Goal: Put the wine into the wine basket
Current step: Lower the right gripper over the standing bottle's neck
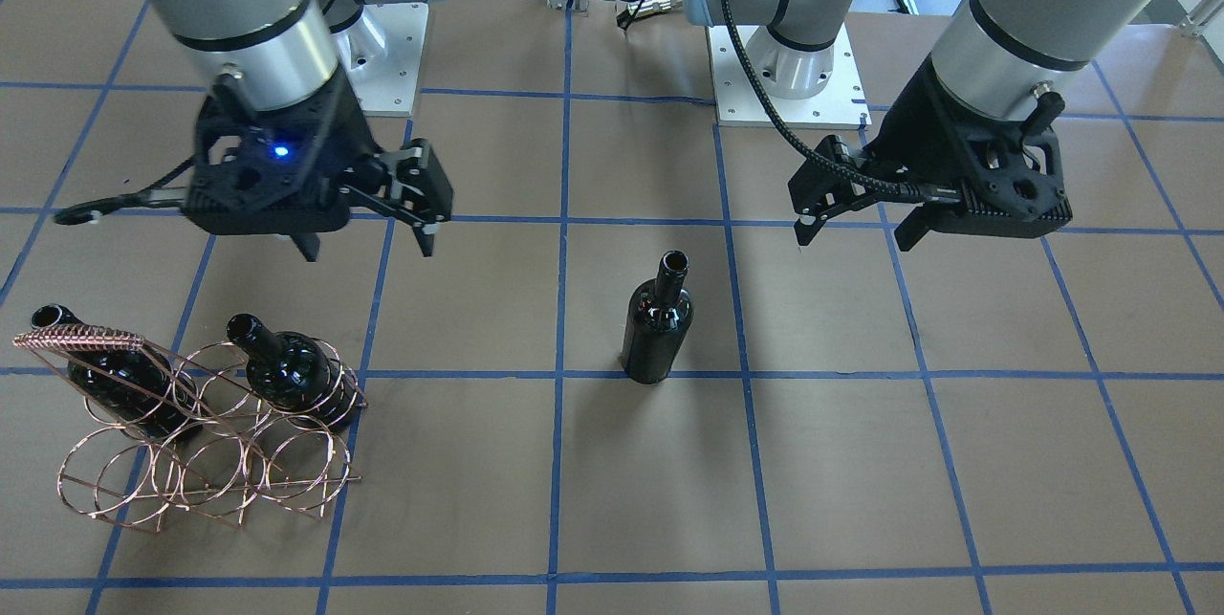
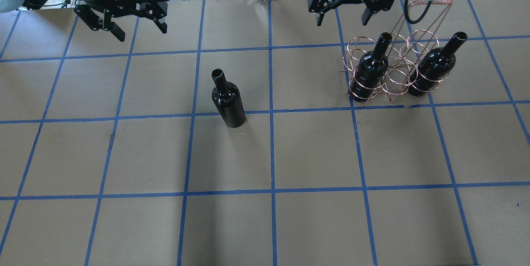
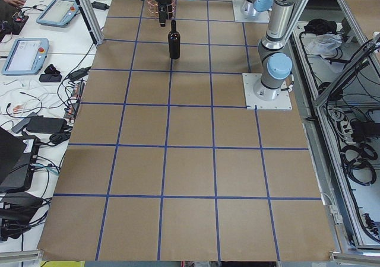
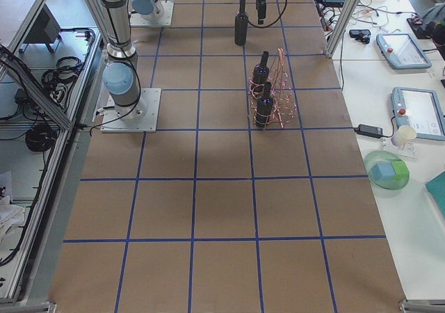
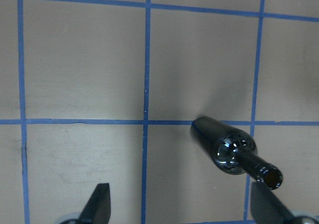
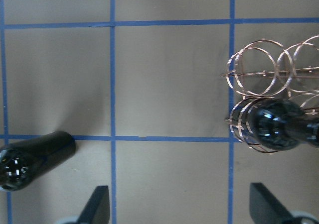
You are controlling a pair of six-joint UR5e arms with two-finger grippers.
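Front-facing view: you see the left fingers [image 1: 806, 223] spread wide and holding nothing, with the wine [image 1: 658, 328] upright on the surface [image 1: 861, 462] ahead of them, well apart. Overhead: the right fingers [image 2: 319, 20], equally wide and empty, hang just behind the wine basket [image 2: 389, 71], which holds two bottles [image 2: 369, 71]. Left wrist view: the wine's mouth shows just ahead of one fingertip. Right wrist view: the wine basket lies ahead of one finger — the wine out beyond the other.

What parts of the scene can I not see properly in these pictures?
Right wrist view: the standing wine bottle is cut by the left edge, neck missing.
Right wrist view: the wine basket is cut by the right edge.
Exterior left view: the basket is too small and far to count its bottles.
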